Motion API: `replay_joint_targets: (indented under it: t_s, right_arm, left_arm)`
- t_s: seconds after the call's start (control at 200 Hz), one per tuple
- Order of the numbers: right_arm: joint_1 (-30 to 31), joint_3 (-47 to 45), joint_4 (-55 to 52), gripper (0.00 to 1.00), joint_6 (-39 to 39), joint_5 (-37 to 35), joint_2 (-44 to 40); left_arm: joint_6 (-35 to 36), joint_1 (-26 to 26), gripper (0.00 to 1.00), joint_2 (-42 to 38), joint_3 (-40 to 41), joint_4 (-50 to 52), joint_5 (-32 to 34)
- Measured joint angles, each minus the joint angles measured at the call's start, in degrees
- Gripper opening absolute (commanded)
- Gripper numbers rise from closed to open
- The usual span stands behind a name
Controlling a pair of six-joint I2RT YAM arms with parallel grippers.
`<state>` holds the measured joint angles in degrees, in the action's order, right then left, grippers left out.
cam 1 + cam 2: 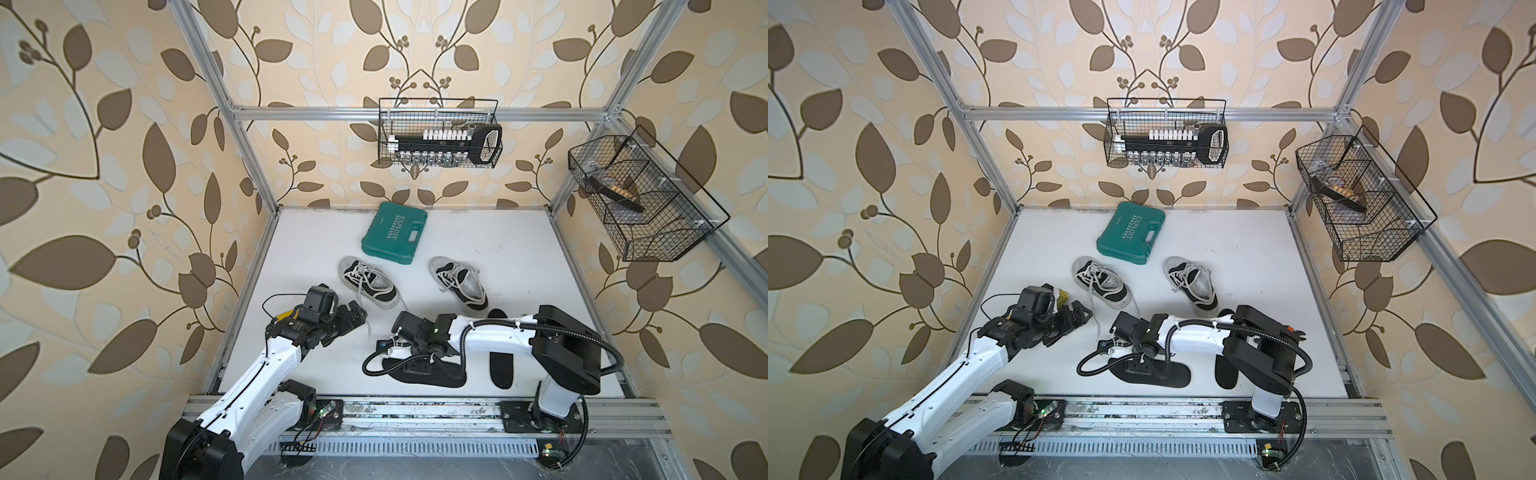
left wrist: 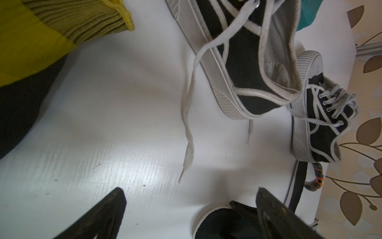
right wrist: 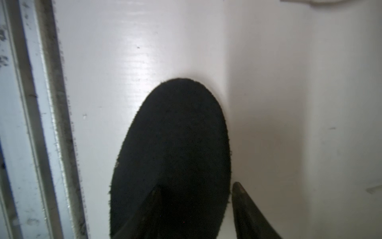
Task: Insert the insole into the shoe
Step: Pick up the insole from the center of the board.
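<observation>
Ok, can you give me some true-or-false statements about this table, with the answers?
1. Both insoles lie outside the shoes. True.
2. The green case is open. False: it is shut.
3. The left gripper holds a shoe. False: it is open and empty.
4. The right gripper is over an insole. True.
</observation>
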<state>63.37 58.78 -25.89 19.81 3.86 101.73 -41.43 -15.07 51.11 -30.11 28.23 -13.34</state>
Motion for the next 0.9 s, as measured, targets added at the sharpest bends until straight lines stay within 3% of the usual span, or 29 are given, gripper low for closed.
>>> replay_joint_targets:
  t_s: [0.15, 0.285, 0.7, 0.9]
  right_arm:
    - [0.0, 0.3, 0.5, 0.14, 0.1, -1.0, 0.1]
    - [-0.1, 0.5, 1.0, 0.00, -0.4, -2.8, 0.4]
    - [-0.9, 0.5, 1.4, 0.00, -4.3, -3.1, 0.4]
    - [-6.4, -2.9, 4.9, 0.00, -6.8, -0.6, -2.8]
  left_arm:
    - [0.6, 1.7, 0.99, -0.9, 0.0, 0.7, -0.2]
    - [0.6, 1.7, 0.99, -1.1, 0.0, 0.0, -1.3]
    - [-1.5, 1.7, 0.99, -0.2, 1.1, -4.6, -5.3]
    - [-7.0, 2.8, 0.98, -0.5, 3.9, -9.2, -9.6]
